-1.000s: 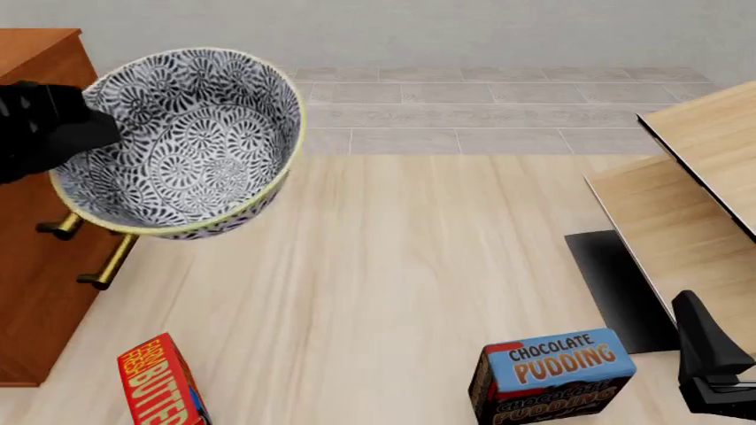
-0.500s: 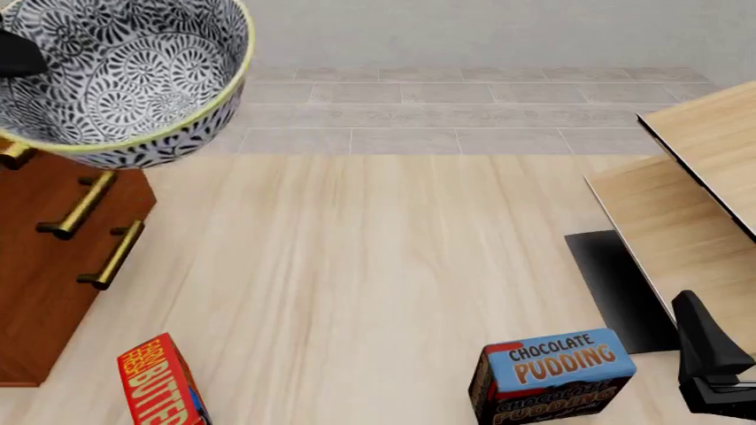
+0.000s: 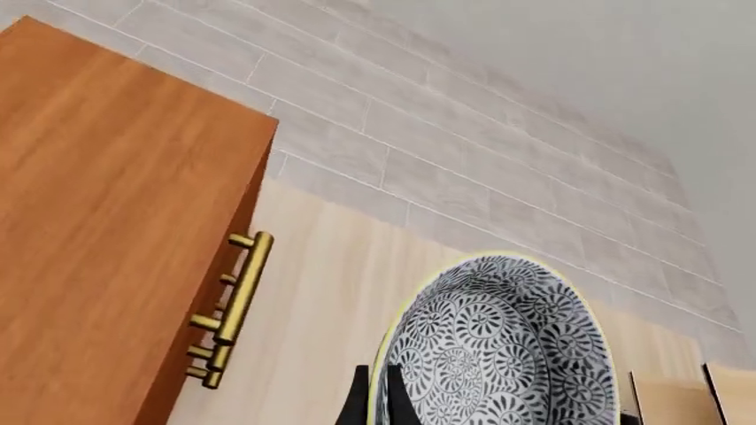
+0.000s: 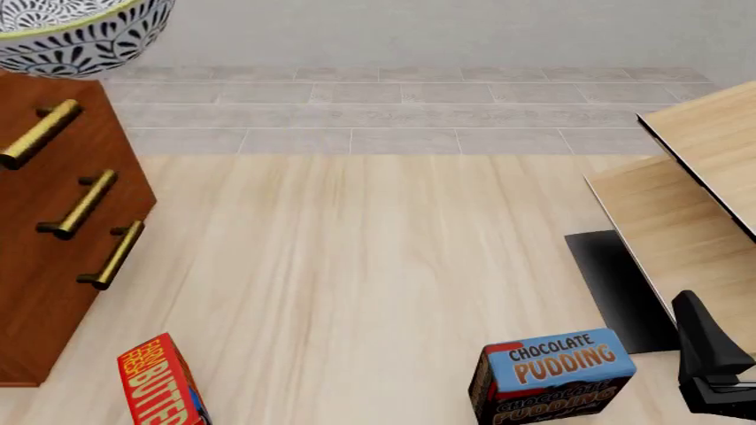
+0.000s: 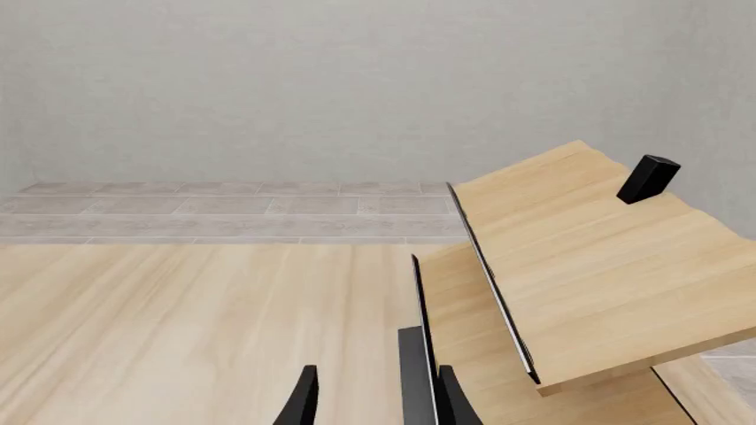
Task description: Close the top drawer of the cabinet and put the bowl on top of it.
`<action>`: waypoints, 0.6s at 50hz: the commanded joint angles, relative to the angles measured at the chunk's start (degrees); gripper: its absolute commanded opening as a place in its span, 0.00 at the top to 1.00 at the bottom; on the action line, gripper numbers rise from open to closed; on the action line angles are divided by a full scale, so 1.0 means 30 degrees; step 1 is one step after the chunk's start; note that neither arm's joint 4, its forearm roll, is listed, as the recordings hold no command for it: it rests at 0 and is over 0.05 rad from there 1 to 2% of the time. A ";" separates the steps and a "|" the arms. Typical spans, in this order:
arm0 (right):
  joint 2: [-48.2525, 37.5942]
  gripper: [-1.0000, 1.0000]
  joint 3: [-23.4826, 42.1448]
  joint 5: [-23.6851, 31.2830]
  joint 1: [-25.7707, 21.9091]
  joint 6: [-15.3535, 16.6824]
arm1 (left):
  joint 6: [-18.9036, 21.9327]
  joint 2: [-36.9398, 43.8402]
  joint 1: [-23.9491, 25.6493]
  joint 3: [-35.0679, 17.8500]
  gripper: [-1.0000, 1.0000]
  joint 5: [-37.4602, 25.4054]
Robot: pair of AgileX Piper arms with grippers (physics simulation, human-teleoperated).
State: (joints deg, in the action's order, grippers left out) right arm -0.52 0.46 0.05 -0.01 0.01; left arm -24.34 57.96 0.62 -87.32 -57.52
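Note:
The blue-grey and white floral bowl [image 4: 71, 31] hangs high at the far left, its underside level with the top edge of the reddish-brown cabinet [image 4: 48, 266]; its left part is cut off by the frame. In the left wrist view my left gripper [image 3: 375, 409] is shut on the rim of the bowl [image 3: 502, 350], which sits beside the cabinet's top [image 3: 106, 204]. The top drawer [image 4: 42, 133] lies flush with the two below it. My right gripper [image 5: 378, 409] stands open and empty low at the right.
A blue Chocolate Pudding box [image 4: 555, 376] and a red box [image 4: 159, 385] stand near the front edge. Pale light-wood furniture [image 4: 697, 195] with a dark base panel [image 4: 614, 288] fills the right side. A grey tiled strip [image 4: 413, 111] runs along the back.
The bowl has gone up and to the left, from in front of the drawers to the cabinet's top edge, uncovering all three brass handles. The right arm has not moved.

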 commanded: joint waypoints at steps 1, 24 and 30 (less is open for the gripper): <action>0.0038 0.00 -0.0041 -0.0010 0.0002 -0.0003 | -0.0339 0.1100 -0.1823 -0.1764 1.00 -0.0241; 0.0037 0.00 -0.0041 -0.0010 0.0002 0.0001 | -0.0415 0.2408 -0.4958 -0.1278 1.00 0.1339; 0.0037 0.00 -0.0041 -0.0009 0.0003 0.0001 | -0.0771 0.2881 -0.5589 -0.0952 1.00 0.2008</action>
State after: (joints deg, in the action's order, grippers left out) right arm -0.52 0.46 0.05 0.00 0.00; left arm -25.98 64.89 -12.71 -90.92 -54.02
